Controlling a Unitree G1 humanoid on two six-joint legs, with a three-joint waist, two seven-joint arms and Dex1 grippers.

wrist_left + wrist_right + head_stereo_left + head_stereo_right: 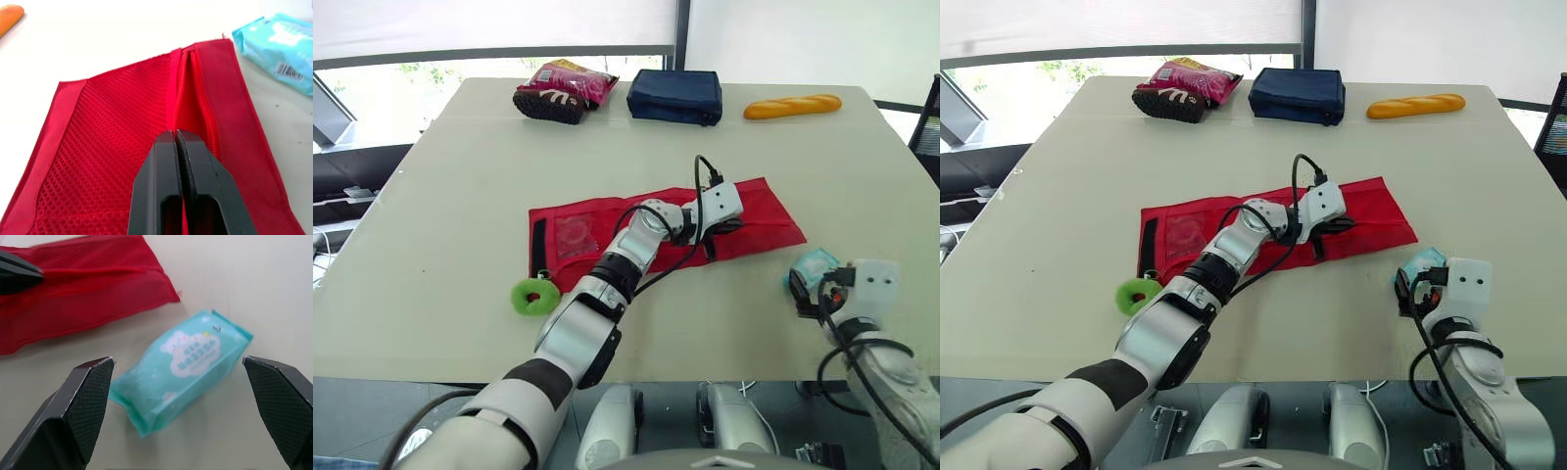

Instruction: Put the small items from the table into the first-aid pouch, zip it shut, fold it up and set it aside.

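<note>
The red first-aid pouch (764,211) lies unfolded flat in the middle of the table, mesh side up. My left gripper (176,134) is down on it and shut, its tips pinching the pouch at the zipper line (182,83), which gapes open just beyond them. A teal wipes packet (183,364) lies on the table off the pouch's right end. My right gripper (176,361) hovers just above the packet, open wide, one finger on each side. A green ring (535,297) rests by the pouch's left end. A clear packet (576,235) shows behind the mesh.
Along the table's far edge lie a pink snack bag (563,90), a navy pouch (675,95) and a toy baguette (793,106). The table's near edge (705,377) runs close below my right gripper.
</note>
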